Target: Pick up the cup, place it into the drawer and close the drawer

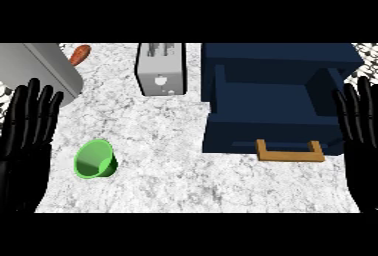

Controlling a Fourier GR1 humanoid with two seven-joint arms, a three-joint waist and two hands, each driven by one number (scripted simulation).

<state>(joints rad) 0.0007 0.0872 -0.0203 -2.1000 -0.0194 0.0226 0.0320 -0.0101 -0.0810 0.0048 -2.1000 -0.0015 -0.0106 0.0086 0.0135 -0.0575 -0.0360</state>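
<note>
My worktop (184, 170) is speckled white stone, and nearest me the green cup (95, 159) stands upright at the left, well apart from the open blue drawer (273, 107) with its wooden handle (290, 151) on the right. Farther back stand a toaster (161, 67), a grey appliance (40, 67) and something orange (80, 54). My left hand (26, 130) and right hand (362, 130) rest at the edges, fingers straight and spread, holding and touching nothing.
</note>
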